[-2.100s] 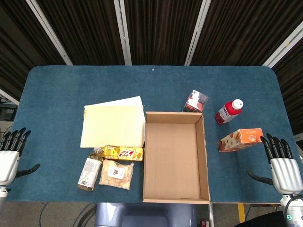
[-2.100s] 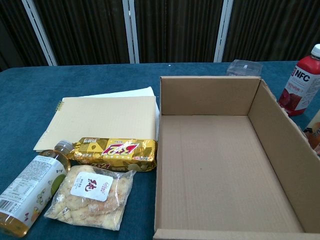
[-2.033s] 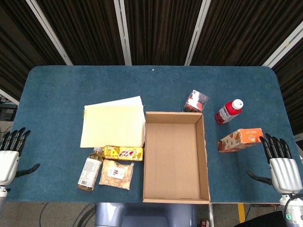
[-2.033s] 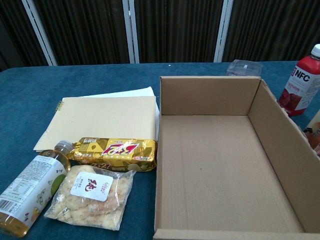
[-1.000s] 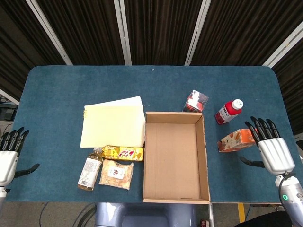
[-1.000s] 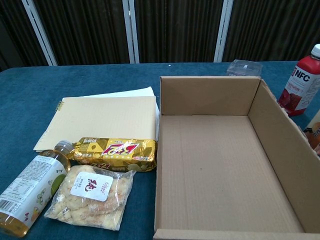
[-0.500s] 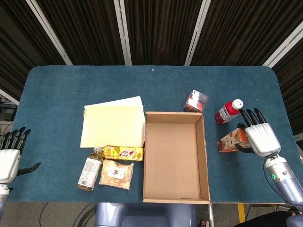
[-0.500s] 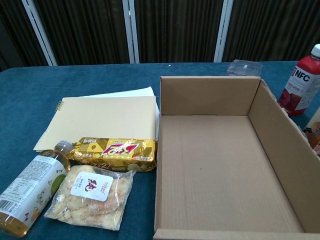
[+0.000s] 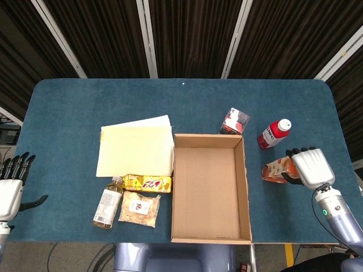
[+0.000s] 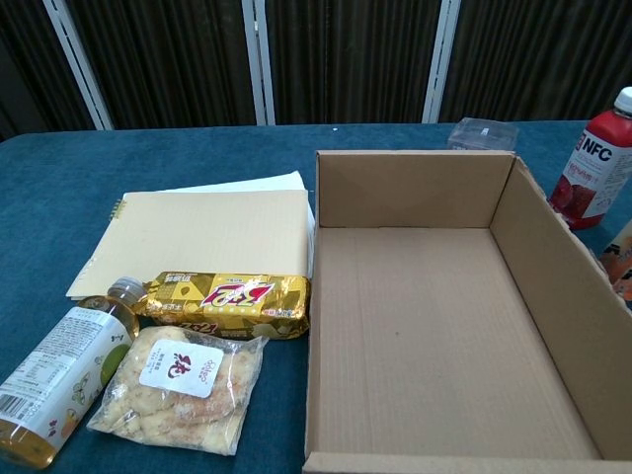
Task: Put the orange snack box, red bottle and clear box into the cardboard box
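Note:
The orange snack box (image 9: 275,169) lies on the blue table right of the open cardboard box (image 9: 210,187), which holds nothing. My right hand (image 9: 307,166) lies over the snack box's right end with its fingers curled around it. In the chest view only a sliver of the snack box (image 10: 621,259) shows at the right edge. Just behind it stands the red bottle (image 9: 274,135) with a white cap. The clear box (image 9: 235,122) sits at the cardboard box's far right corner. My left hand (image 9: 10,187) hangs at the table's left edge, fingers apart, holding nothing.
Left of the cardboard box lie a pale yellow notebook (image 9: 135,146), a gold biscuit pack (image 9: 147,183), a tea bottle (image 9: 108,203) on its side and a clear bag of snacks (image 9: 139,208). The table's front edge runs just below the cardboard box.
My right hand moved up from the front right corner onto the orange snack box and curled its fingers around it. The box tilted slightly. The left hand stayed put.

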Tool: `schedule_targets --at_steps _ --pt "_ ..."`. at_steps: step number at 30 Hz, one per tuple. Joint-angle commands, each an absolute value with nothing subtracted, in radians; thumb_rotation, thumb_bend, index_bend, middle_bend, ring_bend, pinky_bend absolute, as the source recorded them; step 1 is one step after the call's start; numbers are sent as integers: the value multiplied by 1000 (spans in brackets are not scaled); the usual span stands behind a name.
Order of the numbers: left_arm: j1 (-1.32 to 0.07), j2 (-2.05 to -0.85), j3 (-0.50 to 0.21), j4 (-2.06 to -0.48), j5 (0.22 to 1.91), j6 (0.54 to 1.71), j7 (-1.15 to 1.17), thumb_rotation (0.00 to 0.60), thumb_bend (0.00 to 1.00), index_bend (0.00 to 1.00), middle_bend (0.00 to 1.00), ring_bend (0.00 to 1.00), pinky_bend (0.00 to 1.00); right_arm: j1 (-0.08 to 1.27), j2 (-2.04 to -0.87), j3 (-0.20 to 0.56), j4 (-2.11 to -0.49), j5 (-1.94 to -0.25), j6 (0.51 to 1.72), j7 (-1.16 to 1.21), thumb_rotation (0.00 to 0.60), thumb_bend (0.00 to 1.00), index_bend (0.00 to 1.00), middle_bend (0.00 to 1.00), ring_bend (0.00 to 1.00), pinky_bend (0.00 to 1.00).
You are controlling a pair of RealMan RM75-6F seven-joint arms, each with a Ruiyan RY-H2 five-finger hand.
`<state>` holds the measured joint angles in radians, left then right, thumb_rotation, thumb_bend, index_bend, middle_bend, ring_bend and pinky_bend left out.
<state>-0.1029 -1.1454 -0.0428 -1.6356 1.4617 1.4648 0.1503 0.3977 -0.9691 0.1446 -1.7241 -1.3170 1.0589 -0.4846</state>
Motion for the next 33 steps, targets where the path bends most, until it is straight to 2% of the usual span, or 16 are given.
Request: schedule_targets --at_steps 1,10,21,27,33 --pt "-100 -1142 -40 -1637 1468 1469 144 525 0 0 0 0 0 390 -944 147 -1765 -1344 1102 -494 600 392 798 587 665 742" --pt "-90 -1131 -34 -1644 1489 1490 122 527 0 0 0 0 0 376 -826 174 -1921 -1399 1199 -555 600 392 824 610 682 768" --pt "-84 -1123 -27 -1648 1506 1501 110 522 0 0 0 0 0 381 -696 245 -2175 -1433 1313 -715 600 391 825 612 682 768" --pt "-84 -1124 -24 -1647 1512 1500 110 526 0 0 0 0 0 436 -682 305 -2279 -1427 1310 -725 600 381 824 612 682 768" --pt "-81 -1122 -21 -1647 1527 1512 109 525 0 0 0 0 0 538 -727 353 -2338 -1364 1227 -712 600 370 824 612 682 768"
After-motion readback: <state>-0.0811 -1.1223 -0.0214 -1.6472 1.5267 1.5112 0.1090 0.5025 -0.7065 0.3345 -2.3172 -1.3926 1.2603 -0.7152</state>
